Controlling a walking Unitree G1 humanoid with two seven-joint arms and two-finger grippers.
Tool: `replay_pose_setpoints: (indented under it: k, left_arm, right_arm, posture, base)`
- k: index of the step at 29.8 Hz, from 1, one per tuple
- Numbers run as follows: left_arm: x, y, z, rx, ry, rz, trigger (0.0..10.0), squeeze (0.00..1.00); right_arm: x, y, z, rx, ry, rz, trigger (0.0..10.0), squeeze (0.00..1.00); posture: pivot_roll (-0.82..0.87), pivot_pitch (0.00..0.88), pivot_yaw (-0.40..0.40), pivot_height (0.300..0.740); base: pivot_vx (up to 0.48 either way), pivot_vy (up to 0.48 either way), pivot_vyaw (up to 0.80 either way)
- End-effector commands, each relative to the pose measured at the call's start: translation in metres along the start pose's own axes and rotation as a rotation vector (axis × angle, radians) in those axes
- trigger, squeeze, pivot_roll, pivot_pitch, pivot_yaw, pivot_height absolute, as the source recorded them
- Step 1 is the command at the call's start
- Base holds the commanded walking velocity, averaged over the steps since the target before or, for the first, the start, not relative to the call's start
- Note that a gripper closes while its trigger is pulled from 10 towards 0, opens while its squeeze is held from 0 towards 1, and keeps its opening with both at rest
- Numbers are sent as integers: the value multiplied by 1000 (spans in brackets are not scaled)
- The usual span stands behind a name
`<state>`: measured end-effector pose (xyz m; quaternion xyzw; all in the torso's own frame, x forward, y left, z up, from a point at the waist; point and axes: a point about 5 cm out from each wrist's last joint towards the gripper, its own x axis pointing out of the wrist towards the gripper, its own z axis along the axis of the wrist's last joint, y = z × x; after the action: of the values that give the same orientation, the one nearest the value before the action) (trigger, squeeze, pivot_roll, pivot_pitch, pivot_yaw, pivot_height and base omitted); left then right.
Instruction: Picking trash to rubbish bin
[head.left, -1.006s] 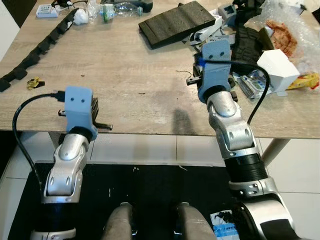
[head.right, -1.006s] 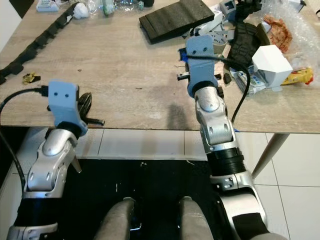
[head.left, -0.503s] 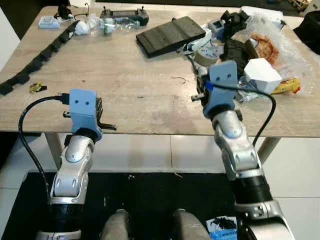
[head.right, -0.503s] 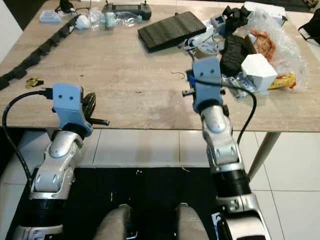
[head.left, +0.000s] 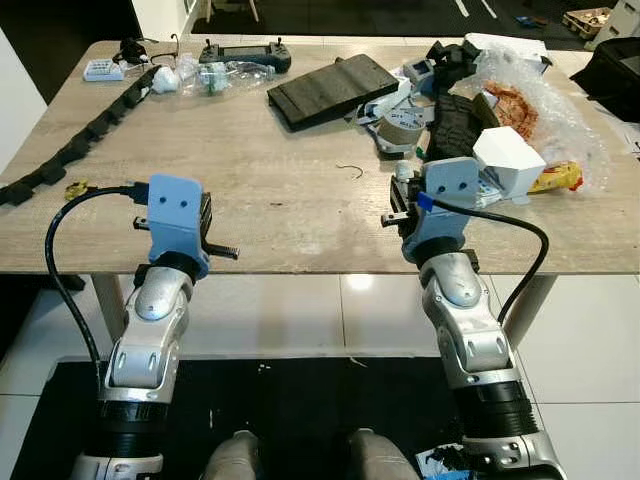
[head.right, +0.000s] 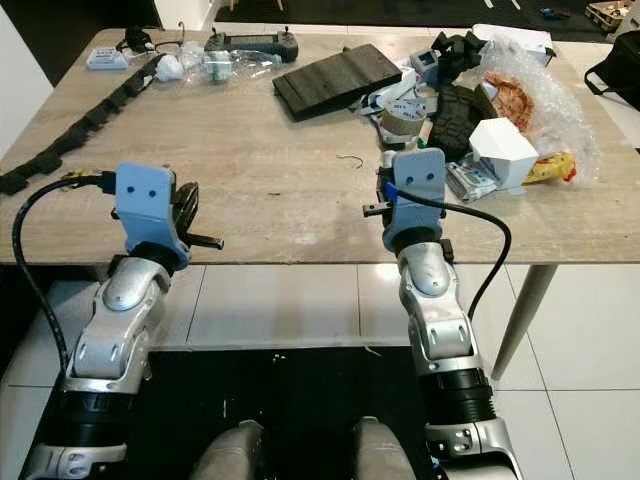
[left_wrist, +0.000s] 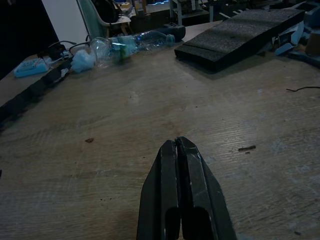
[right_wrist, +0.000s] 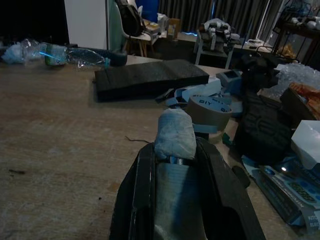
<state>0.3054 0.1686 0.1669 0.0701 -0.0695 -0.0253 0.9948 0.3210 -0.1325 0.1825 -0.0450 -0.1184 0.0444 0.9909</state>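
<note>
right gripper (right_wrist: 176, 150) is clamped on a crumpled white wad (right_wrist: 174, 133) with a pale blue piece under it, low over the near edge of the wooden table (head.left: 280, 190), so the trash looks grabbed and ready to carry; no bin in sight, which i'd guess means turning away from the table next. left gripper (left_wrist: 177, 150) has its fingers pressed together on nothing, parked over bare wood, probably just idling out of the way. from the right gripper, the tape roll (right_wrist: 207, 112) sits at about 12 o'clock, the black foam slab (head.left: 338, 88) at 11, and the white box (head.left: 508, 160) with snack wrappers at 2.
</note>
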Motion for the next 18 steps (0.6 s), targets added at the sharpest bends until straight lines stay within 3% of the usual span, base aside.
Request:
replay_pose_setpoints:
  k: [1,7,18]
  left_arm:
    - [0,0,-6,9,30,-6,10000,0]
    - [1,3,-7,18,40,1,10000,0]
    - [-1,6,-11,27,64,0,10000,0]
  right_arm:
    - [-2,-2,-1,25,-5,-17,10000,0]
    - [-4,-3,-6,51,9,-21,10000,0]
    - [-4,-2,-15,59,39,-22,10000,0]
  posture:
    - [21,85,30,740]
    - [21,90,29,740]
    - [22,102,23,740]
  base:
    - [0,0,0]
    - [0,0,0]
    - [0,0,-800]
